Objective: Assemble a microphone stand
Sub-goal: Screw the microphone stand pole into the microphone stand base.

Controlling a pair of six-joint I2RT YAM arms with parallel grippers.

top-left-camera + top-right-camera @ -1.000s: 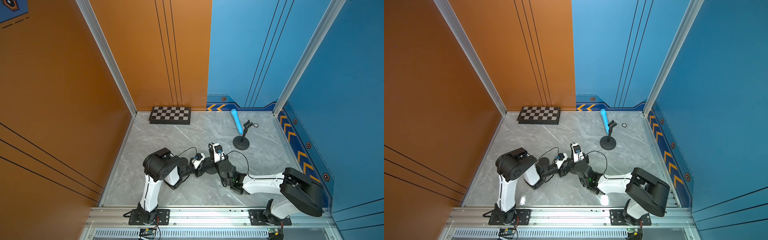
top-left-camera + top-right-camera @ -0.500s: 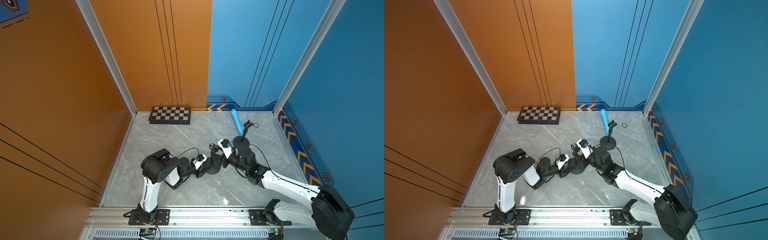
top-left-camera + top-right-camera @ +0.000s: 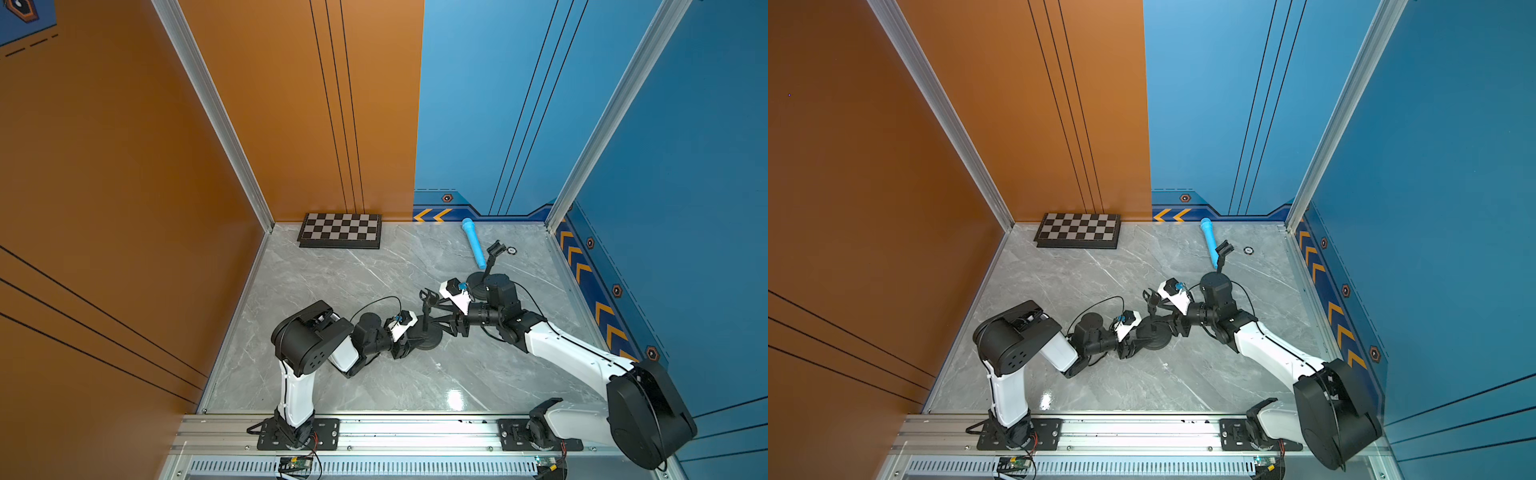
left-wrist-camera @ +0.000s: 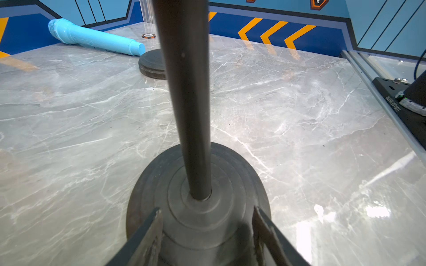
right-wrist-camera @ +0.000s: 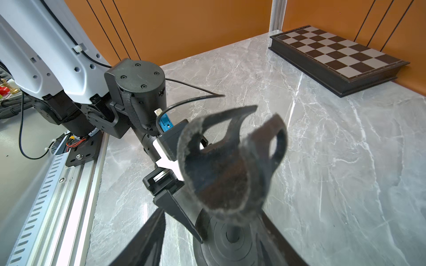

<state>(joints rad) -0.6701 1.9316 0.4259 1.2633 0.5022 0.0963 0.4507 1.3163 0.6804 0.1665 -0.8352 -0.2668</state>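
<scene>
The right gripper (image 3: 435,317) has its jaws plainly apart, one on each side of the black pole (image 4: 189,92) just under the clip (image 5: 219,172). There is a gap on both sides and nothing is held. In my judgement it is placed to re-grip the pole and screw it further into the base. The left gripper (image 4: 206,208) is low at table level, jaws apart astride the raised hub of the round base (image 4: 147,184); I cannot tell whether they press on the hub. This looks meant to steady the base against tipping. The microphone stand (image 3: 429,340) is upright between the two grippers, mid-table, with the pole seated in the base socket and the clip on top, empty. Farther back on the marble table (image 3: 332,291) a second stand (image 3: 477,280) is upright, with the blue microphone (image 3: 473,243) lying just beside it and a small round token (image 3: 512,250) near. The chessboard (image 3: 340,230) lies well apart by the orange wall and seems no part of this job. This stand appears not fully built, with no microphone mounted yet.
</scene>
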